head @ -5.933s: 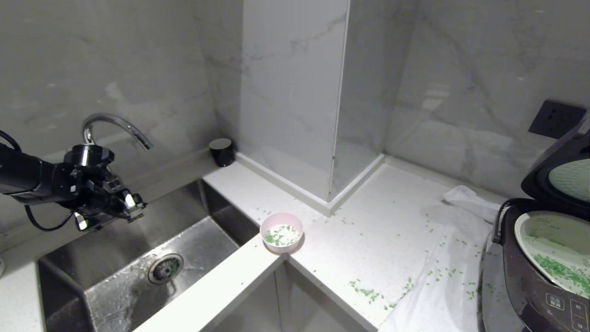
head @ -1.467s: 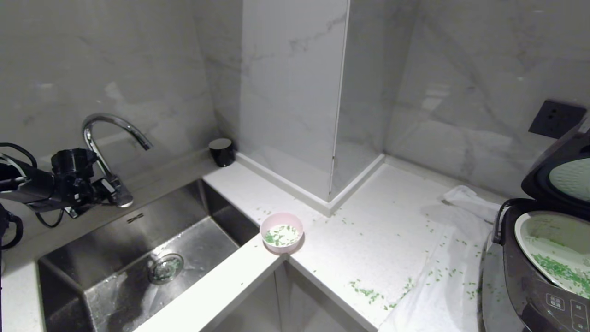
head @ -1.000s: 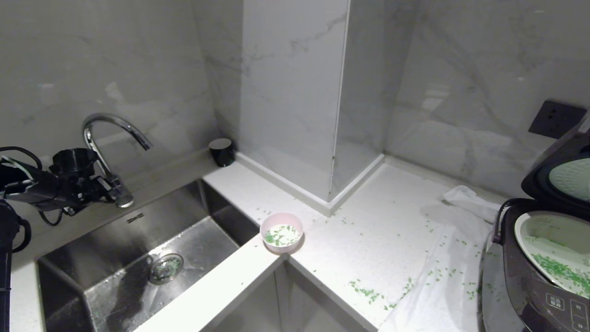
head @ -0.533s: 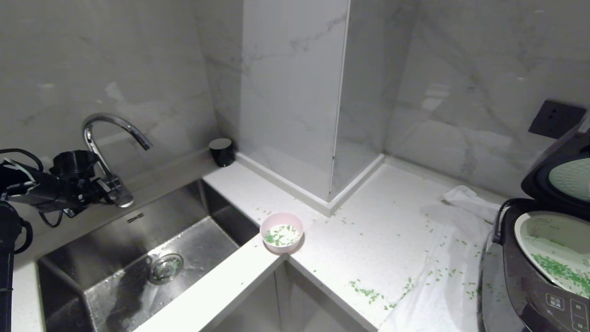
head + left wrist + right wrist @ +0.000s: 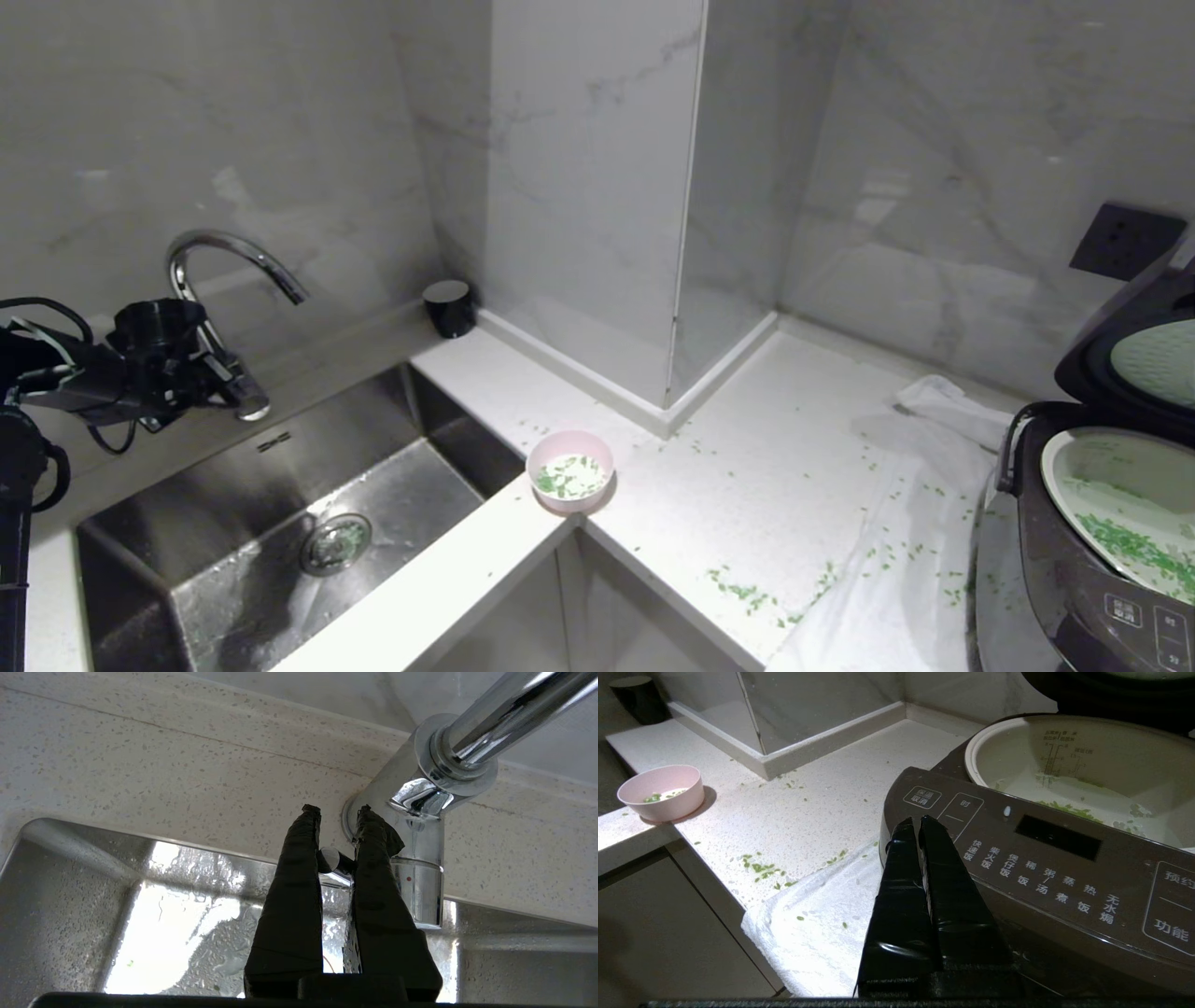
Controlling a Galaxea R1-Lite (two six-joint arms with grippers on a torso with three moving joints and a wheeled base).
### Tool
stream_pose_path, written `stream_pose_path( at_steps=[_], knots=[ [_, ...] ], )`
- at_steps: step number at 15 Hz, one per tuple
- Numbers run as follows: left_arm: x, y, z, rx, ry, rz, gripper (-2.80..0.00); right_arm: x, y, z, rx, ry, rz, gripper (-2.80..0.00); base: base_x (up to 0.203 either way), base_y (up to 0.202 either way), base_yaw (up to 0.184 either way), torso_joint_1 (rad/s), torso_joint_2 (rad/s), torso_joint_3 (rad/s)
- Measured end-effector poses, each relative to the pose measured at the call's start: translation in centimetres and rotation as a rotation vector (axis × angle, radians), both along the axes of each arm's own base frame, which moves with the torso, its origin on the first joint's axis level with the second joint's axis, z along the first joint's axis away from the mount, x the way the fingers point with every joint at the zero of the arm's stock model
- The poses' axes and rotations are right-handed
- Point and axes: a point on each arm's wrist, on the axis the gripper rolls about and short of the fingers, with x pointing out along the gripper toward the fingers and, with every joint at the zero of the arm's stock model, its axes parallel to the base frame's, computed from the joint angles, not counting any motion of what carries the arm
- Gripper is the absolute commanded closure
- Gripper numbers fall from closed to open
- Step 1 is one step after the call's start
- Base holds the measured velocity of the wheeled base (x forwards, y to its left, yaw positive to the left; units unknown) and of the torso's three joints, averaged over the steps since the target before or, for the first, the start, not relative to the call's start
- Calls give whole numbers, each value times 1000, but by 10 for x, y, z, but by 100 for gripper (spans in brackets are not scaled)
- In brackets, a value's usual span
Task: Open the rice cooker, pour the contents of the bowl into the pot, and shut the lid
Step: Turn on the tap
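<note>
Turning the tap's little lever is the job right now, I think, so start with the big things. The white desk (image 5: 794,439) fills the middle of the head view. The steel sink (image 5: 233,560) sits at 8 o'clock. The cooker (image 5: 1074,579) stands at 4 o'clock on a white cloth (image 5: 896,579). Its lid (image 5: 1102,345) is up, and the pot (image 5: 1060,457) inside has green bits in it.

The tap (image 5: 233,252) is at 9 o'clock. The left pincer (image 5: 337,810) is clenched on the small shiny lever (image 5: 330,858) at the tap's foot, one finger on each side. To do this well, push the lever slowly and only a little, so the fingers do not slip off the smooth metal. Keep the squeeze even.

The right pincer (image 5: 919,822) is shut with nothing in it and hangs in front of the cooker's buttons.

The pink bowl (image 5: 571,504) sits at 6 o'clock, on the desk's edge just beside the sink. It has some green bits (image 5: 560,481) left to pour. More bits lie spilled on the desk.
</note>
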Motion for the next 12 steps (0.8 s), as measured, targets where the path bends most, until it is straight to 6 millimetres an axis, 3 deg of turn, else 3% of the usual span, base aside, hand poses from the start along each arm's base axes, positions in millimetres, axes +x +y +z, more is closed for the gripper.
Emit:
stream_pose_path(
  at_steps=[12],
  knots=[
    [-4, -7, -2, -13, 24, -13, 0, 0, 0, 0, 0, 0, 0, 0, 0, 0, 0, 0, 0, 0]
  ],
)
